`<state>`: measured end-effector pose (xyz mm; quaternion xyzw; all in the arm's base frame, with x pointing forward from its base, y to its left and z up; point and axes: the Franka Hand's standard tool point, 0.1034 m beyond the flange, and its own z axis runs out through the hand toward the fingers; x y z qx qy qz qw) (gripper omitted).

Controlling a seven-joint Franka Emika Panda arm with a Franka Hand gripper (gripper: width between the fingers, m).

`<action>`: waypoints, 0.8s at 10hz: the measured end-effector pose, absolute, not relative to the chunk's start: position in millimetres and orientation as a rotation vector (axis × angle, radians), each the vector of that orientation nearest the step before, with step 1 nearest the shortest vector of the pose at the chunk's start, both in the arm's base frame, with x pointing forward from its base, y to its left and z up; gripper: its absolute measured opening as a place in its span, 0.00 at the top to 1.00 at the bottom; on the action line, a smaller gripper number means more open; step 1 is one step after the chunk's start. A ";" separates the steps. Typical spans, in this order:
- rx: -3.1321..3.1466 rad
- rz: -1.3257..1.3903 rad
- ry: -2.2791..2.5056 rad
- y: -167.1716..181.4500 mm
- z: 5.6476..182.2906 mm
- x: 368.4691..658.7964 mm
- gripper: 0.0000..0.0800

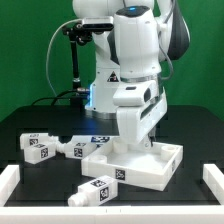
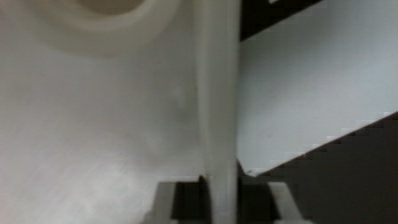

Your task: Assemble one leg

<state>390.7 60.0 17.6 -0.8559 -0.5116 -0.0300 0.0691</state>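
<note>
Several legs lie on the black table in the exterior view: one (image 1: 38,147) at the left, one (image 1: 72,149) beside it, and one (image 1: 97,190) at the front. All are chunky white pegs with tag markers. My gripper (image 1: 136,148) is down on the large white tray-like part (image 1: 155,168), at its far wall. In the wrist view the tray's thin upright wall (image 2: 217,110) runs between my dark fingers (image 2: 189,203). The gripper (image 2: 221,205) is shut on that wall. No leg shows in the wrist view.
White bars stand at the front left (image 1: 8,181) and front right (image 1: 212,181) of the table. A black stand (image 1: 72,60) rises behind the arm. Another tagged white part (image 1: 98,141) lies just left of the tray.
</note>
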 end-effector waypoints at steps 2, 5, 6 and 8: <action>-2.558 -0.139 -1.635 68.6 32.8 392.0 0.93; -2.347 -0.170 -1.946 78.0 31.8 397.3 0.93; -2.357 -0.162 -1.923 79.9 30.0 398.2 0.93; -2.360 -0.159 -1.919 78.5 29.3 397.0 0.93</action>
